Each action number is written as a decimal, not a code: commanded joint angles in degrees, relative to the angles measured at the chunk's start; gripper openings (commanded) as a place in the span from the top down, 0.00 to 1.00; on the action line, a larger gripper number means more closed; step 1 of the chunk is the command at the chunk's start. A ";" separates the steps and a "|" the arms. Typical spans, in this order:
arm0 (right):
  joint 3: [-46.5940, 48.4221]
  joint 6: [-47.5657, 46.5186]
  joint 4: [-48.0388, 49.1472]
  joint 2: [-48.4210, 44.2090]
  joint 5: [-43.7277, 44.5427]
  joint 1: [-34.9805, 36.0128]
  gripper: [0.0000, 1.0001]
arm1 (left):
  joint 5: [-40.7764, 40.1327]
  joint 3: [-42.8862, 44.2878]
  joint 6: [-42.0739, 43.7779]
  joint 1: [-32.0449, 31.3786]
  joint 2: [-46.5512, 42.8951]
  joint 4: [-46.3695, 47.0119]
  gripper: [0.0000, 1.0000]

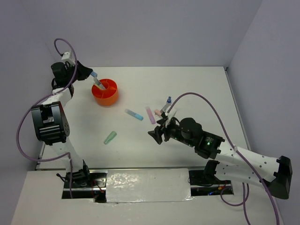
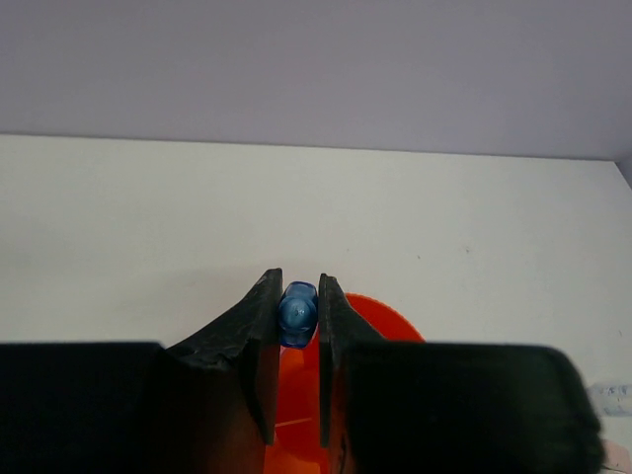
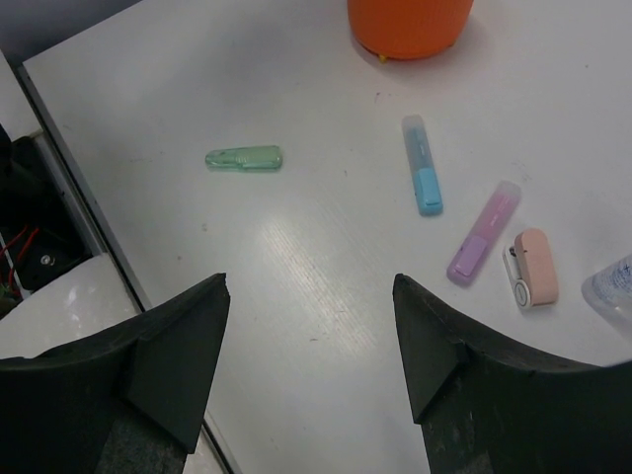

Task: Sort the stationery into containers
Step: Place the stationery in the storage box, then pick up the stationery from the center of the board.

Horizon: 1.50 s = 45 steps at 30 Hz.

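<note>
Left end effector point(image 2: 298, 280): closed on a blue-ended pen point(image 2: 297, 314), both fingers pressed flat against its sides. In the top view the pen hangs tilted, with its lower end inside the rim of the orange organizer point(image 1: 106, 92) at the far left of the surface point(image 1: 197, 84). I judge this piece to be mid-drop and not yet released. I cannot tell which compartment it is headed for, or whether anything else already sits inside.

Right end effector point(image 3: 311, 336): fingers spread wide, holding nothing, hovering over bare surface near the middle.

Left to sort, all lying loose on the surface:
- green marker point(image 3: 244, 158), alone, well apart from the rest
- blue marker point(image 3: 423, 178), between the organizer and the right arm
- pink-purple marker point(image 3: 482, 233), just beside the blue one
- pink mini stapler, close to the pink-purple marker
- small clear bottle point(image 3: 612, 286), at the edge of the right wrist view

Judgement: early in the task. One piece is going in and at least five are outstanding. The cluster of four lies nearer the right arm, and the organizer nearer the left.
</note>
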 commanded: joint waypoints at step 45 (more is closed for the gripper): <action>48.85 -33.40 -16.13 65.74 -13.92 3.77 0.18 | -30.20 -11.53 -6.62 1.25 -51.90 -47.90 0.01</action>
